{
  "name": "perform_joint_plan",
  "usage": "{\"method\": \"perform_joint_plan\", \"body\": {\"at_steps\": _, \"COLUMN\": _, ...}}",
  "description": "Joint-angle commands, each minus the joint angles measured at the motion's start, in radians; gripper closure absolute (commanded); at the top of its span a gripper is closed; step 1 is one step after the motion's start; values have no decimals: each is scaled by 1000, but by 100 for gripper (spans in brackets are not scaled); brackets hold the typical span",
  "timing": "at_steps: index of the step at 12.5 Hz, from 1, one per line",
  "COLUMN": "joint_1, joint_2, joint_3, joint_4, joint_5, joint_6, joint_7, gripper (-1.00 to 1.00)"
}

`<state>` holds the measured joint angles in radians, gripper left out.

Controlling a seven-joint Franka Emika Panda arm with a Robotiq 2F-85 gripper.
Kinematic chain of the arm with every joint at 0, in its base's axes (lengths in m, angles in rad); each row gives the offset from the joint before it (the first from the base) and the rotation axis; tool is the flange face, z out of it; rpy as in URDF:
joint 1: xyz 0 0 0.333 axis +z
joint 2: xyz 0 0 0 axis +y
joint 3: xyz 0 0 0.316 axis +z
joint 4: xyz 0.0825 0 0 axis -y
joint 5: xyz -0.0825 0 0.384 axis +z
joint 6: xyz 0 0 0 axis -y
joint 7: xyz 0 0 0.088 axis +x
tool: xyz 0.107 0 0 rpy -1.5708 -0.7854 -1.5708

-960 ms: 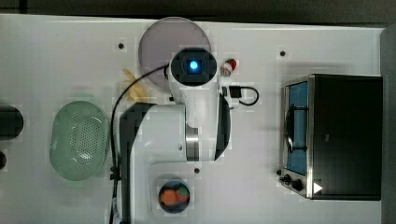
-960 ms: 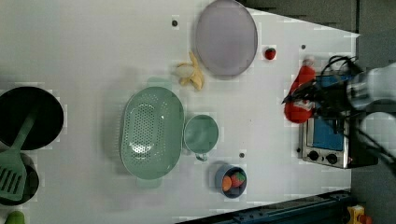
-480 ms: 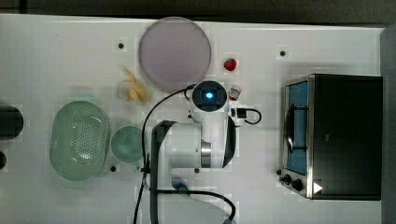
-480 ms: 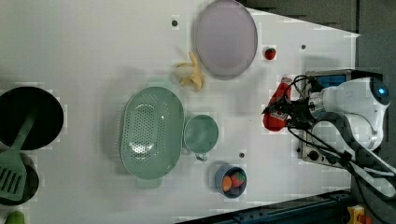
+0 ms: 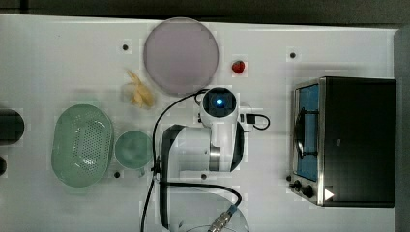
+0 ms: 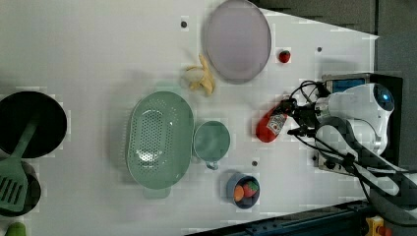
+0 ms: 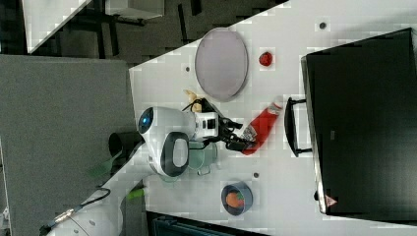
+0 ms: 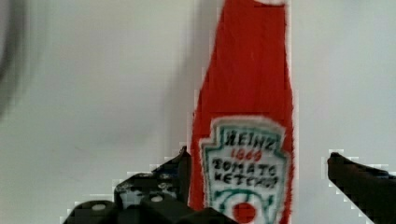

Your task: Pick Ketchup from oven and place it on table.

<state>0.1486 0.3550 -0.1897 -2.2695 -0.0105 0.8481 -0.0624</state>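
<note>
Ketchup, a small red plush toy bottle (image 8: 247, 135), resting on the white flat counter (image 5: 58, 58) between the spread, non-gripping fingers of the tool (image 8: 261, 186), clear of the black box-shaped oven (image 5: 360, 140); placement apparently complete, only withdrawal outstanding.

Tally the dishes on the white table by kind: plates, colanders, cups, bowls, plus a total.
Round lilac plate: 1
Pale green perforated colander: 1
Pale green cup: 1
Small blue bowl holding toy fruit: 1
Total: 4
</note>
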Motion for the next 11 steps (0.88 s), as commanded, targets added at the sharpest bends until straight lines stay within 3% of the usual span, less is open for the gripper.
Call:
{"method": "perform_joint_plan", "body": {"at_steps": 1, "joint_1": 1, "joint_2": -64, "joint_3": 8, "joint_4": 28, "joint_5": 4, "joint_6": -21, "joint_7": 35, "gripper": -100}}
{"method": "perform_joint_plan", "body": {"at_steps": 5, "joint_1": -1, "joint_2": -241, "joint_3": -19, "joint_4": 137, "joint_5": 3, "joint_6": -224, "joint_7": 35, "gripper": -100}}
{"method": "perform_joint_plan", "body": {"at_steps": 11, "joint_1": 0, "joint_2": -378, "joint_3": -23, "joint_4": 454, "joint_5": 1, "joint_6": -497, "joint_7": 35, "gripper": -100}}
